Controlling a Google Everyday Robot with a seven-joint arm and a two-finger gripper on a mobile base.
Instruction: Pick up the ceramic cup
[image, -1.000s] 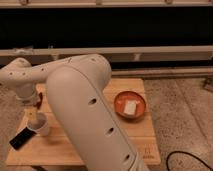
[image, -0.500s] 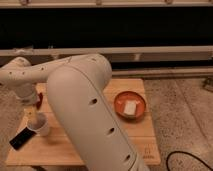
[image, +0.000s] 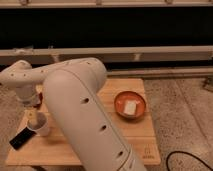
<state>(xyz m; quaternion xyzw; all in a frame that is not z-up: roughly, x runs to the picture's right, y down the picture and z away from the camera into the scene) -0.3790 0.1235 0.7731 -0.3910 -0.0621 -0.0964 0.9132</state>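
The small white ceramic cup (image: 42, 127) stands upright near the left edge of the wooden table (image: 100, 142). My gripper (image: 34, 116) hangs straight down from the big white arm (image: 80, 110) and sits right at the cup's rim on its left side, with its tip reaching into or just behind the rim. The arm covers much of the table's middle and leaves the cup's right side in view.
A flat black phone (image: 21, 138) lies at the table's left edge, just below and left of the cup. A wide orange-red bowl (image: 130, 106) with a white piece in it sits at the right. A dark cable (image: 187, 160) lies on the floor at lower right.
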